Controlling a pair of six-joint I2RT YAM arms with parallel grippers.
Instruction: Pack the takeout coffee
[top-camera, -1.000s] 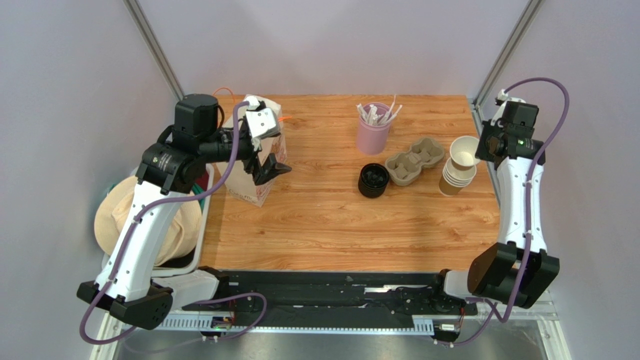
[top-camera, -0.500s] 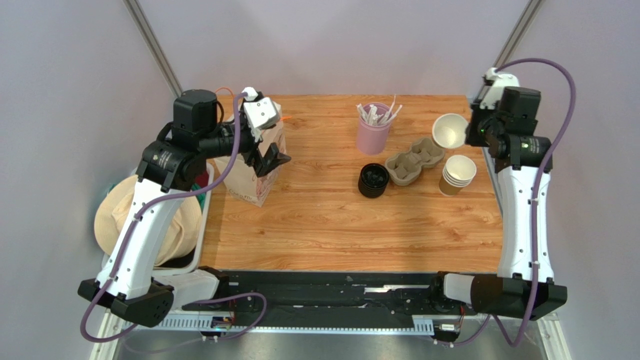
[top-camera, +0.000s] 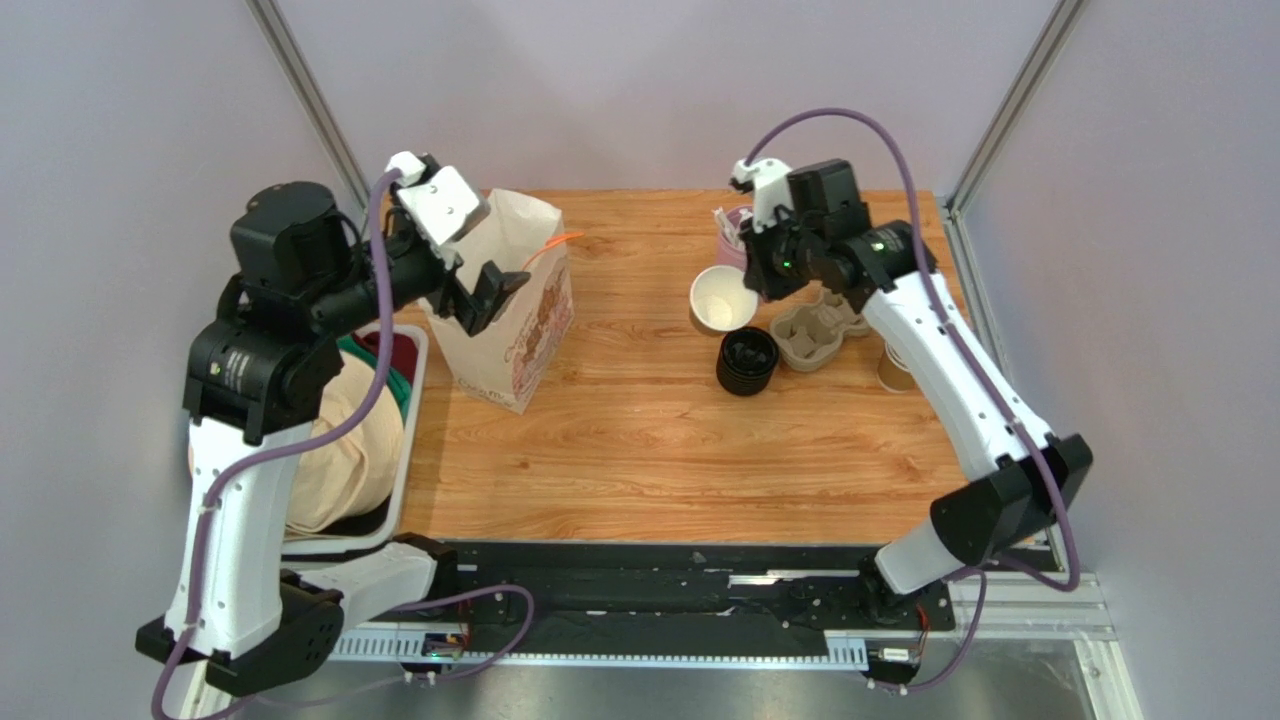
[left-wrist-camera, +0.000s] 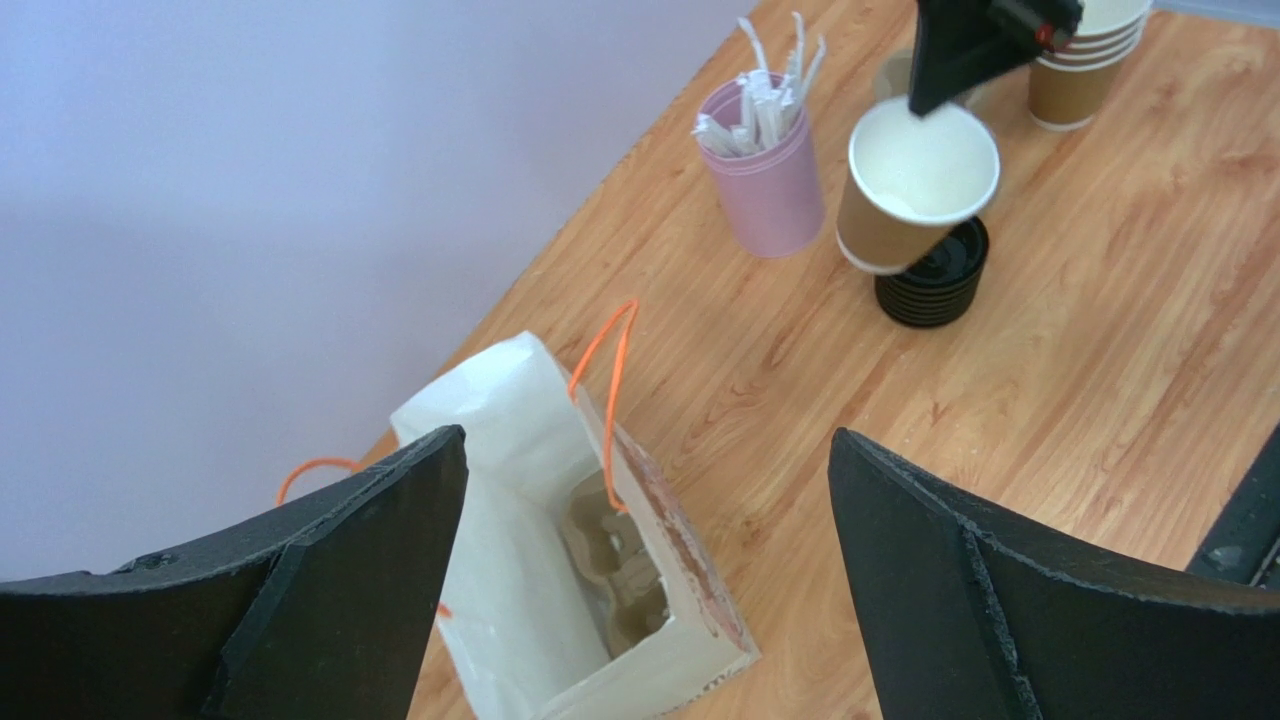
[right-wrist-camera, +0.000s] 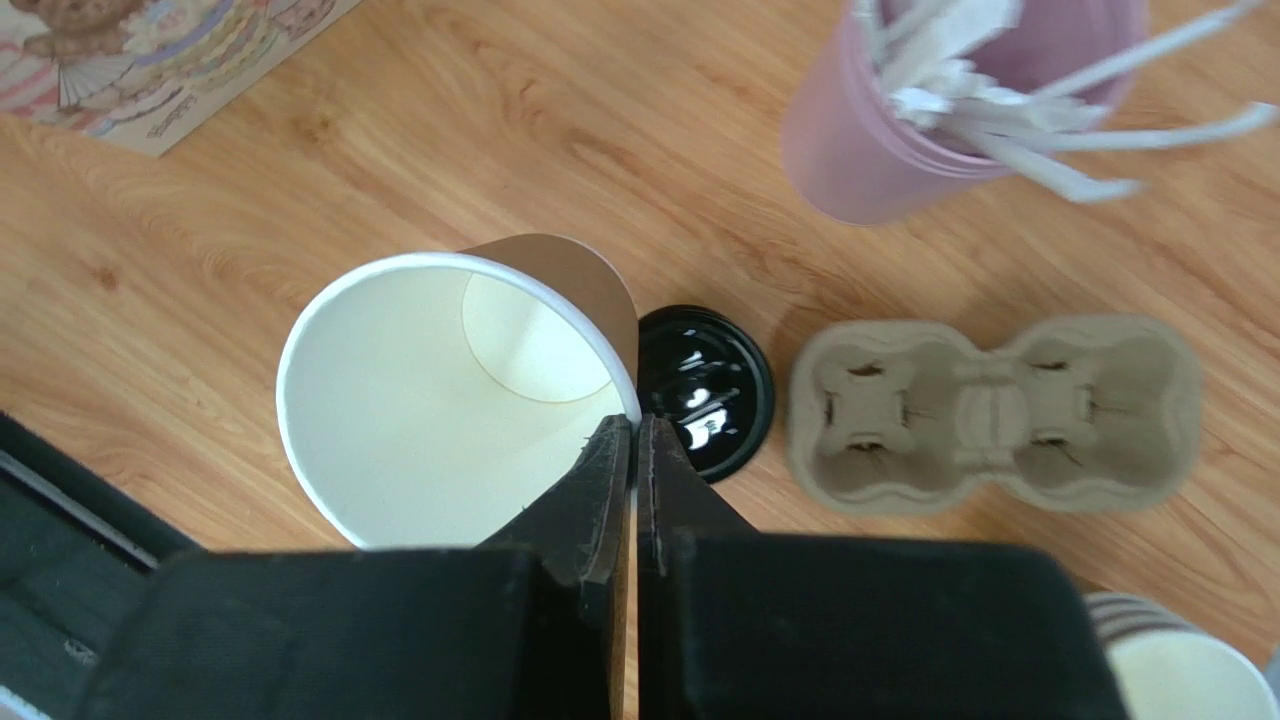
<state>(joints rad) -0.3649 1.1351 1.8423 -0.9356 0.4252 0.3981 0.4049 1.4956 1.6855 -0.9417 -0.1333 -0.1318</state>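
Right jaws clamped on paper cup (right-wrist-camera: 421, 405) rim, black lids (right-wrist-camera: 706, 393) just beside; left jaws apart, bag (left-wrist-camera: 504, 435) below.

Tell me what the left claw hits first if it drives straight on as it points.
Most likely nothing close by: the paper bag's open mouth lies below the line of the open left claw in the wrist view. Depth is unclear.

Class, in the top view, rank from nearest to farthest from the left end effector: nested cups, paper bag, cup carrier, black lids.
1. The paper bag, directly below the left end effector.
2. The black lids, mid-table.
3. The cup carrier, right of the lids.
4. The nested cups, far right.
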